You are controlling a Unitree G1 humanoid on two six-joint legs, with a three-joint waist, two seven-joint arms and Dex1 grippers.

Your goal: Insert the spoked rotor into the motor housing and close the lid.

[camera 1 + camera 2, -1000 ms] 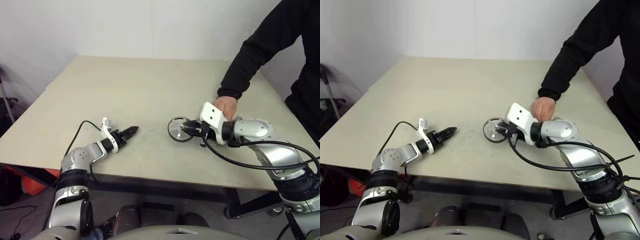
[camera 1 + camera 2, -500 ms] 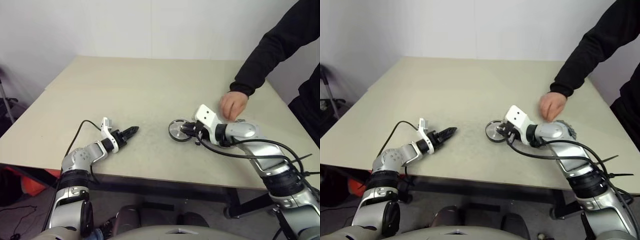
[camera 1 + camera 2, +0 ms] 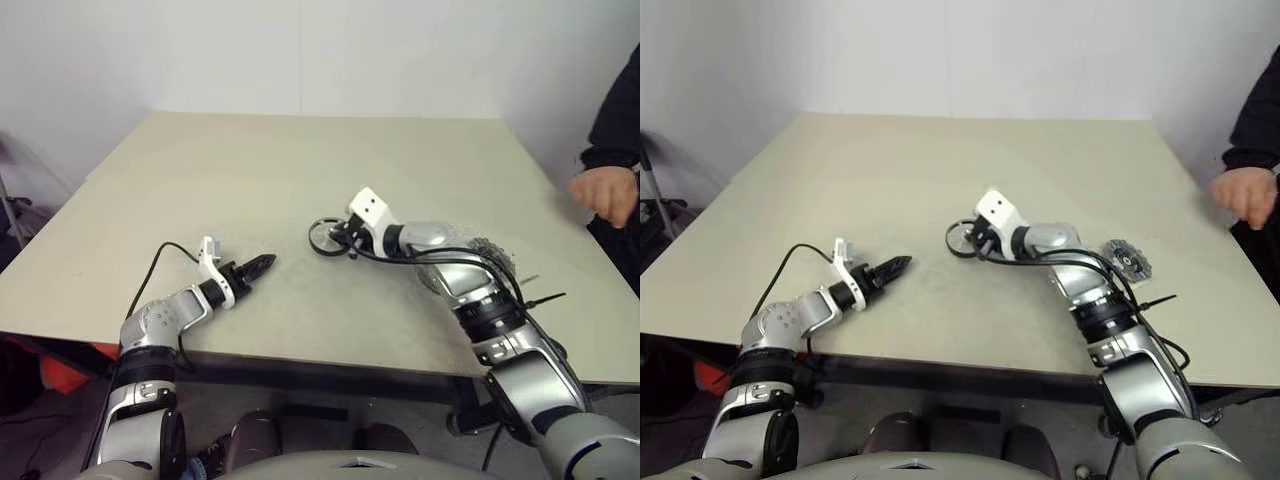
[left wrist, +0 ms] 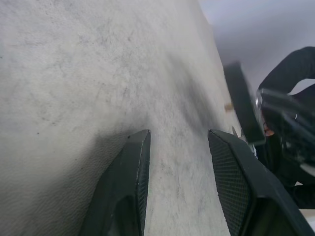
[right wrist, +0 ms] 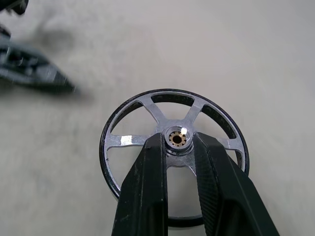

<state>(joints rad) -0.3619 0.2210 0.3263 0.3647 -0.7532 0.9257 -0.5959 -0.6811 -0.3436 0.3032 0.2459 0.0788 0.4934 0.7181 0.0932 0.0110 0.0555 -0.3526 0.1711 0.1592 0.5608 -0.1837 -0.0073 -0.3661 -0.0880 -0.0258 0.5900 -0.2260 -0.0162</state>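
Observation:
The spoked rotor is a dark ring with silver spokes and a brass-centred hub. My right gripper is shut on it, one finger on each side of the hub. In the head views the rotor hangs low over the middle of the table, at the tip of my right gripper. A round grey part with holes, which looks like the motor housing, lies on the table to the right of that arm. I cannot make out a separate lid. My left gripper rests near the front left, open and empty, its fingers apart.
The beige table stretches wide behind both arms. A person's hand in a dark sleeve hovers at the right edge. A black cable runs along my left arm, and another loops along my right forearm.
My right arm has carried the rotor forward and left, toward the table's middle. The person's hand has drawn back to the right edge, uncovering the round grey part. The left arm has not moved.

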